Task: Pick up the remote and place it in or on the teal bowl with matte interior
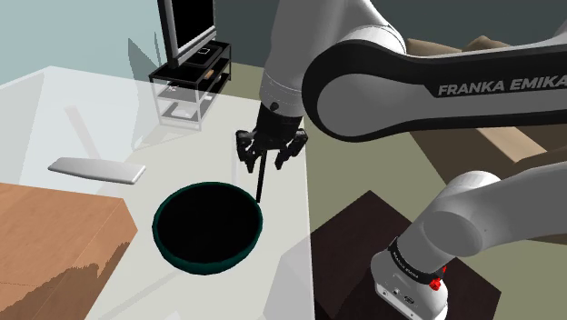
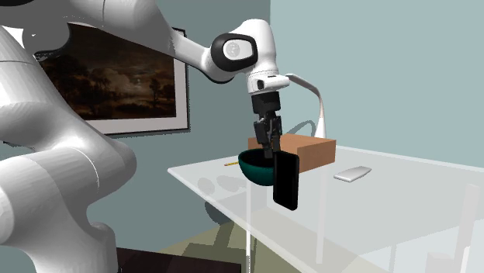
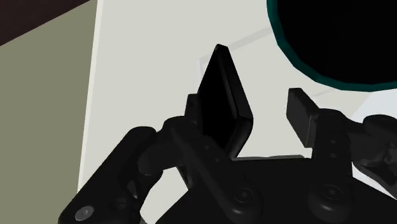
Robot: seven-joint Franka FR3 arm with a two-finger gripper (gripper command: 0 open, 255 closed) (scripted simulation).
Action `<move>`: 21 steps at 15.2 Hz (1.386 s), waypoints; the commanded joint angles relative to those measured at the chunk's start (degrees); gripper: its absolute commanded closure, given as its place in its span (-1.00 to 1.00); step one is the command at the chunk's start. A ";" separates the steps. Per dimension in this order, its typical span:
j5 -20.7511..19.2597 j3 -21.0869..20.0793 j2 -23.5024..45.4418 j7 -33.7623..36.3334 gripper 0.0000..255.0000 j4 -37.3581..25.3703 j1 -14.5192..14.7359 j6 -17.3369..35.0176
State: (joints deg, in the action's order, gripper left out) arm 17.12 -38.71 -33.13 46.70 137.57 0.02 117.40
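Over table, remote between parted jaws

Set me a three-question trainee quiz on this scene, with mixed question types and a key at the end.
1. True or false: the black remote lies flat on the table.
2. The rim of the bowl is: A teal, B red, C white.
3. Fill in: in the wrist view, the tool has its fingers standing ____ (apart / together).
Key: 1 false, it stands upright between the tool's fingers; 2 A; 3 apart.
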 commanded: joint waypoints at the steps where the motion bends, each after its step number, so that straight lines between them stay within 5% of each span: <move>1: 0.00 0.00 0.00 0.00 1.00 0.00 0.00 0.00; 9: 0.00 0.00 0.01 0.00 1.00 0.01 0.00 0.02; 21: -1.46 2.71 -1.01 -0.22 1.00 -8.21 -0.46 -9.29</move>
State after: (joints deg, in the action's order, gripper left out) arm 15.73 -36.33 -33.89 46.56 129.99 -0.48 109.03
